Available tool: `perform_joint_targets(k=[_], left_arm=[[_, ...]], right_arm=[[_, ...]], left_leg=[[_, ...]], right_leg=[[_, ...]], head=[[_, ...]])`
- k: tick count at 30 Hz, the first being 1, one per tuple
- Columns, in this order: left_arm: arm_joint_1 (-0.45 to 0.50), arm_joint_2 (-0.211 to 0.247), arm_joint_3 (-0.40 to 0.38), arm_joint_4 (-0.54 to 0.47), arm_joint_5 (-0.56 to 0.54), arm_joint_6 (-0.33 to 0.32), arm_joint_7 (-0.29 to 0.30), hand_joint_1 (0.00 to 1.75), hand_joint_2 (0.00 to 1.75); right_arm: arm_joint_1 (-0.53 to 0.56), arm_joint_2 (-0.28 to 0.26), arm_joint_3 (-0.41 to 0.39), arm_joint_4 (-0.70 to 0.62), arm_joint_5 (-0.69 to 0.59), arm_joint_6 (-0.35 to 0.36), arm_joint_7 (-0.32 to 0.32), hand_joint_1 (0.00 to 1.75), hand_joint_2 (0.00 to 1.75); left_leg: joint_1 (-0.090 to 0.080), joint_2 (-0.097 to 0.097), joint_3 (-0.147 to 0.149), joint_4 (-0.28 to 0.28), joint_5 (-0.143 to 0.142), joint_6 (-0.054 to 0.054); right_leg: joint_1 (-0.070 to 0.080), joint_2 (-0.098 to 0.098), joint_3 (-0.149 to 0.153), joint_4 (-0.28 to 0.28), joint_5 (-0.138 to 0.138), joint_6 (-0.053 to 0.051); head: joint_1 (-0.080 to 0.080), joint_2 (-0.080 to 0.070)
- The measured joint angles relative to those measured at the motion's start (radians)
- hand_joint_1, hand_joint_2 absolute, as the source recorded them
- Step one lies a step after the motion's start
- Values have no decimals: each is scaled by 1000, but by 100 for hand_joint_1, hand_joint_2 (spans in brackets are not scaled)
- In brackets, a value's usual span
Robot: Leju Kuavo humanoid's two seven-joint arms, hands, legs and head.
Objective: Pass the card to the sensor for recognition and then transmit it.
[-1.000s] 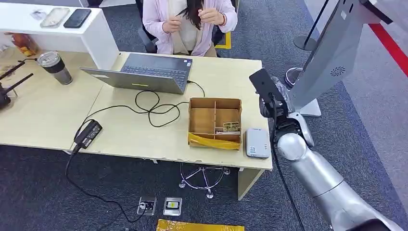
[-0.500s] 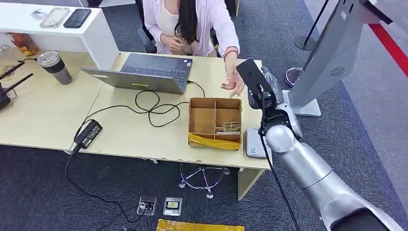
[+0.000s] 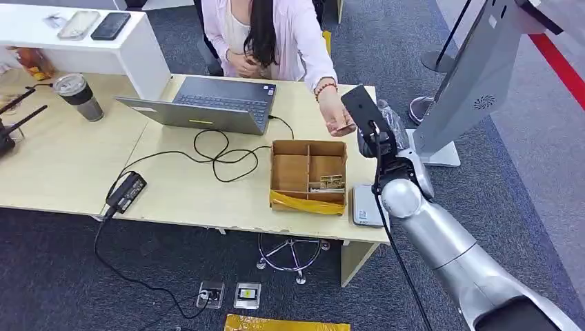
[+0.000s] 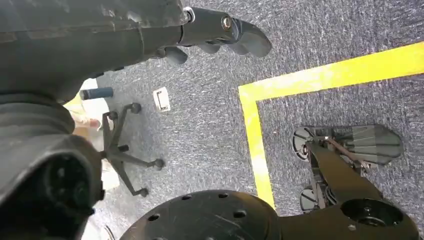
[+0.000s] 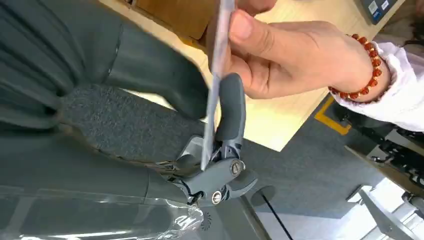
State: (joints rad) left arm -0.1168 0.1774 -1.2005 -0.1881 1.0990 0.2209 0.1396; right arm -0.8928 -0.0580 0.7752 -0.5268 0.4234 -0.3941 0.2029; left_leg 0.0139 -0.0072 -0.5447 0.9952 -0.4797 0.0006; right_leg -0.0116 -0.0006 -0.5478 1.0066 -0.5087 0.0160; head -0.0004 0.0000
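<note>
Card pinched at the desk's far right corner.
From the head: right hand (image 3: 378,138) raised by the wooden box (image 3: 308,176), meeting a person's hand (image 3: 339,123). At the right wrist: card (image 5: 216,75) clamped edge-on between fingers (image 5: 231,112), seemingly also gripped by the person. At the left wrist: left hand (image 4: 220,35) open, holding nothing.

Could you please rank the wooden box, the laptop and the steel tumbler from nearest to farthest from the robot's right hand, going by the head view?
From the right hand holding the card:
1. Wooden box, just beside it, toward the table's near edge.
2. Laptop, mid-table, before the seated person.
3. Steel tumbler, on the far left table.
</note>
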Motion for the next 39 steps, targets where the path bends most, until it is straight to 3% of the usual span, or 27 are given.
perform_joint_targets(k=[4,18,19,22,28,34,39], left_arm=[[0,0,0,0,4,5,4,0,0],[0,0,0,0,14,-1,26,0,0],[0,0,0,0,16,-1,28,0,0],[1,1,0,0,24,-5,28,0,0],[1,2,0,0,26,-3,26,0,0],[0,2,0,0,19,-1,26,0,0],[0,2,0,0,14,-1,16,0,0]], right_arm=[[1,-2,4,7,-16,-26,-49,0,0],[20,-6,8,26,-27,-17,-95,0,0],[30,-11,8,16,-30,-16,-92,0,175],[61,-30,6,-29,-28,-4,-80,0,175],[130,-71,12,-179,52,21,0,0,175],[165,-87,62,-304,258,46,98,0,175],[178,-82,113,-340,382,45,122,0,175]], left_leg=[[0,0,0,0,0,0],[0,0,0,0,0,0],[0,0,0,0,0,0],[0,0,0,0,0,0],[0,0,0,0,0,0],[0,1,0,0,0,0],[0,1,0,0,0,0]], right_leg=[[0,0,0,0,0,0],[0,0,0,0,0,0],[0,0,0,0,0,0],[0,0,0,0,0,0],[0,0,0,0,0,0],[0,1,0,0,0,0],[0,1,0,0,0,0]], head=[[0,0],[0,0],[0,0],[0,0],[0,0],[0,0],[0,0]])
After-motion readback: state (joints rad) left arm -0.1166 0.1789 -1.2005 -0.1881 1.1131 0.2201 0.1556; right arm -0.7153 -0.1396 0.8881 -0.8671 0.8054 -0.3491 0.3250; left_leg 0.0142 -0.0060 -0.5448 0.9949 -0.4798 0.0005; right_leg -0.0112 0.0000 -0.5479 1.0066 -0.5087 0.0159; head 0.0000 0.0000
